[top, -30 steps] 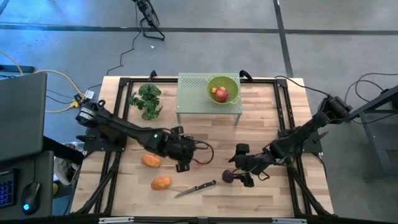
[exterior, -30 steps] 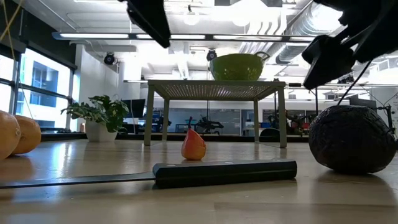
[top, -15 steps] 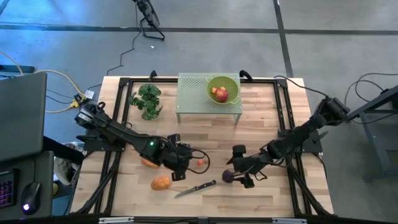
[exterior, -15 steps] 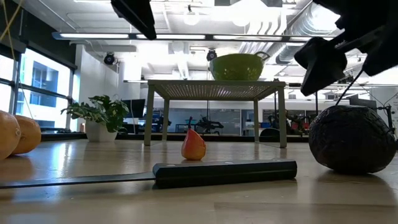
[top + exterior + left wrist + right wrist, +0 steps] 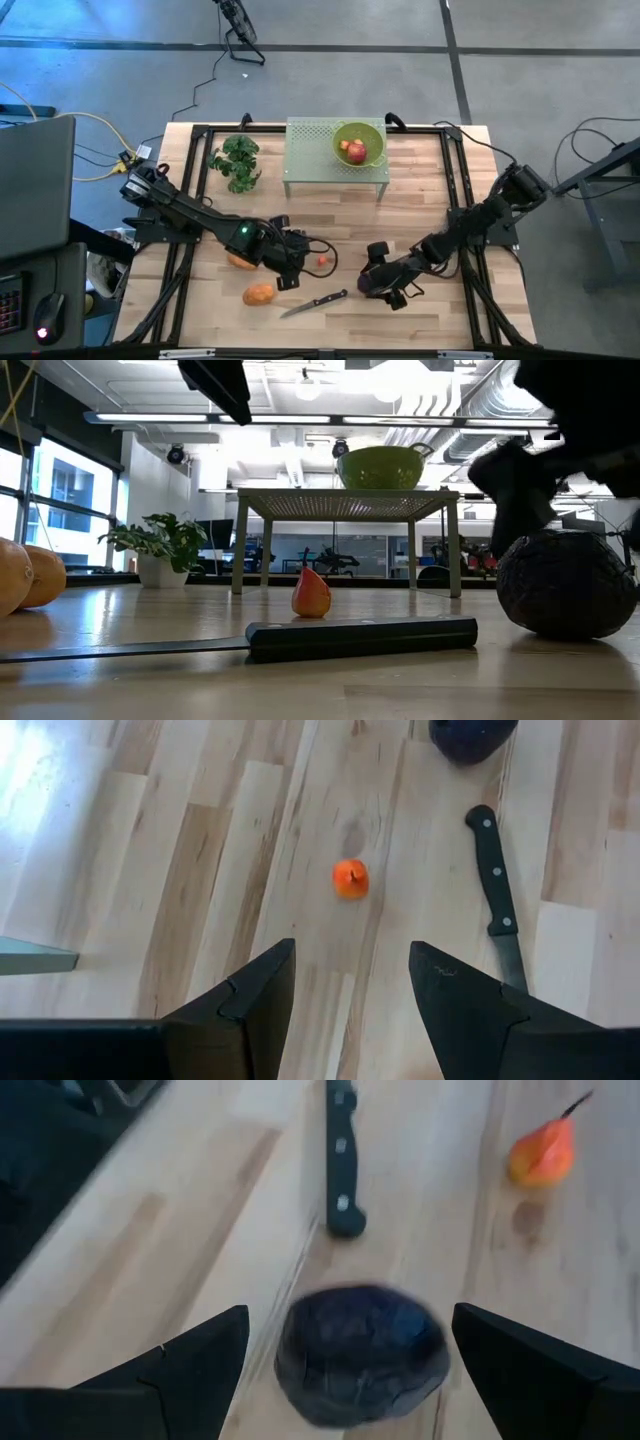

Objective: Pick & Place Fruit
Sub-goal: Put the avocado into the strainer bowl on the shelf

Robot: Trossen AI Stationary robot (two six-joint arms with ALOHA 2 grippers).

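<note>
Wooden table [image 5: 420, 190]: your right gripper [image 5: 345, 1370], jaws wide, straddles the purple fruit [image 5: 360, 1352] near the knife [image 5: 315, 302]. Step: grasping. Next, close, lift. Left gripper [image 5: 345, 985] half-open, empty.

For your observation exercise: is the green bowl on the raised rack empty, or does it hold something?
Not empty. The green bowl sits on the rack and holds a red round fruit and a smaller orange-red one, seen from above.

Your right gripper [image 5: 381, 283] has moved down over the dark purple fruit [image 5: 369, 284], fingers wide on each side. Your left gripper [image 5: 293, 270] slid back toward the orange fruit [image 5: 259, 294].
</note>
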